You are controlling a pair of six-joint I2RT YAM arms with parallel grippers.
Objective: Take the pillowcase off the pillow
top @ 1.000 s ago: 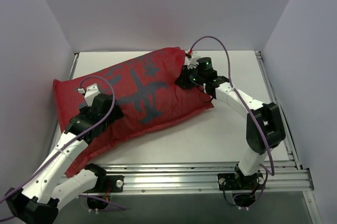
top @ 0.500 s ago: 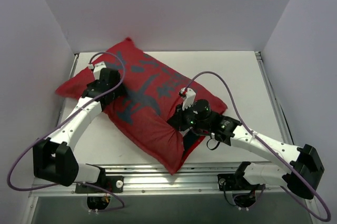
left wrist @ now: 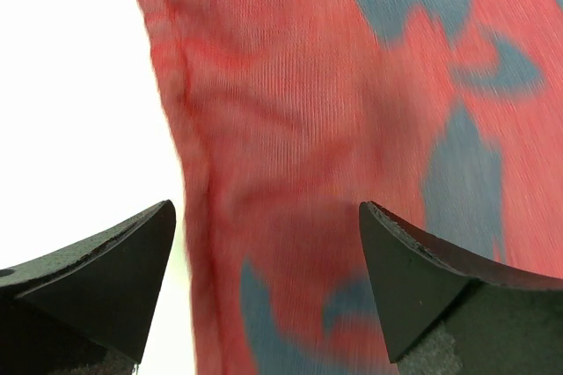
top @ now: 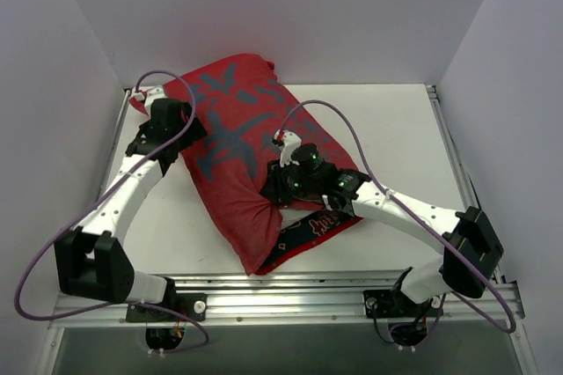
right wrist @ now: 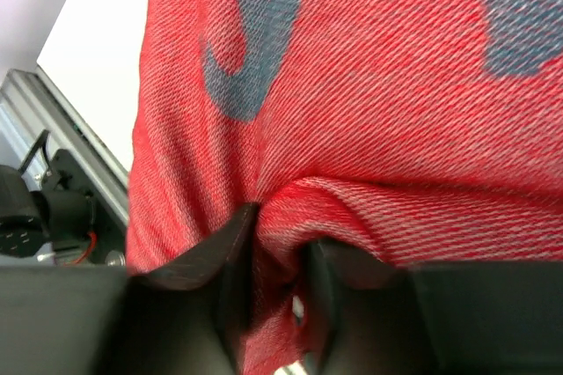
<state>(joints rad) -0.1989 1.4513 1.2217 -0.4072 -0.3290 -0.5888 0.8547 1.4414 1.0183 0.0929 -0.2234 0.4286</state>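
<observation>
Large red thin fabric pillowcase (top: 230, 137) with dark grey brush-stroke marks is laid diagonally on the white table (top: 405, 137), from the far-left corner toward the near middle. Only a small bit of the plump white pillow is seen. From the swollen shape it is judged to be wholly inside. A flatter printed flap lies at the near end; that is the open end.

Right gripper (right wrist: 277, 283): clamped on a pinched ridge of the red weave toward the near end. Left gripper (left wrist: 264, 287): fingers well apart, nothing between them, poised over the side seam at the far-left end.

Handling, judged: cloth is thin, limp, coarse-woven and easily bunched, so grip should be good. Filling is expected to be light and squashy, and likely to be dragged along with the sleeve. Hold is best taken on cloth alone, with the cushion pinned separately.
</observation>
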